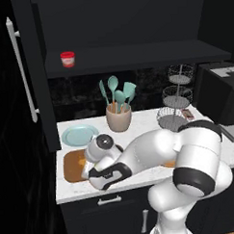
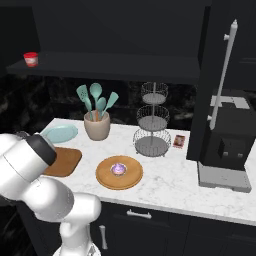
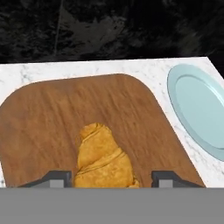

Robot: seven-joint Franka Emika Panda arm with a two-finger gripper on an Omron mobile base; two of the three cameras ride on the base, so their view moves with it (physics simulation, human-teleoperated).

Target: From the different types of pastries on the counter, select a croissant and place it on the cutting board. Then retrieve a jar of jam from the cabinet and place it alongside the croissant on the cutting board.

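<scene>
At the far left of the left base view, the cabinet's [image 1: 32, 69] dark door stands swung open, a long pale bar handle [image 1: 21, 70] running down it. On its matte black shelf sits the jar of jam [image 1: 67, 59], squat and red with a whitish band, well above the worktop. Below, the counter [image 1: 143, 120] is white marble-look stone with faint grey veins over dark drawers. Near its left end lies the cutting board [image 1: 70, 169], a brown wooden slab with rounded corners and a streaked grain, and just behind it a smooth, round light blue plate [image 1: 79, 135].

The glossy white arm bends low over the board. In the hand view the gripper [image 3: 111, 179] hangs just above the wood with its two dark tips spread wide, and the croissant [image 3: 103, 159] lies between them: a golden-orange, ridged crescent lying on the board. The tips stand clear of the pastry on either side, so the claw looks released, though the lower part of the croissant is cut off by the frame edge and contact there cannot be ruled out.

Moving right, a tan, rounded utensil crock [image 1: 119, 119] holds teal spatulas and spoons. In the right base view a round light-wood plate [image 2: 119, 172] carries the small purple-topped cupcake [image 2: 118, 169]. Behind it rises a three-tier wire basket stand [image 2: 153, 120], thin grey mesh, with a small reddish card [image 2: 179, 141] just beside its foot. Furthest right is a boxy dark machine [image 2: 227, 145] on a grey base.
</scene>
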